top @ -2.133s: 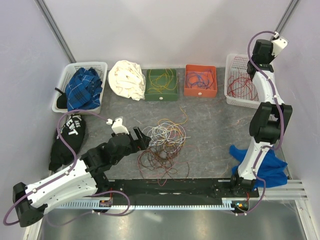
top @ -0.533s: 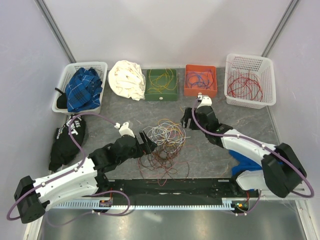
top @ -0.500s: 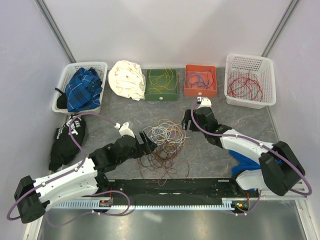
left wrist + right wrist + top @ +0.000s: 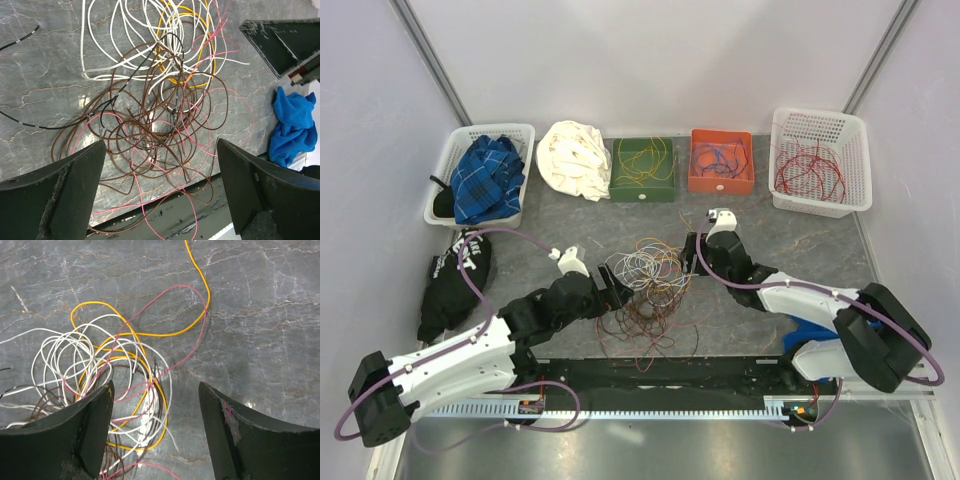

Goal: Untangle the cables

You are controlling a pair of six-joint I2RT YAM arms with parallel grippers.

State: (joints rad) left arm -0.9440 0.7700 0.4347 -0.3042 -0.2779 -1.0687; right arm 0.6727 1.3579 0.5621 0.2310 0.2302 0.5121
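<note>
Tangled thin brown, white, yellow and pink cables (image 4: 648, 290) lie on the grey marbled desk (image 4: 760, 225). Above them, left fingers (image 4: 50, 200) and right fingers (image 4: 240, 440) stand open, holding nothing.

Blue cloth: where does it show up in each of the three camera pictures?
Top external: the blue cloth lies low on the right, partly under the right arm.
Left wrist: it sits at the right edge, about halfway down.
Right wrist: not in it.
Shared landmark: the white cable loops in the tangle show in all three.
</note>
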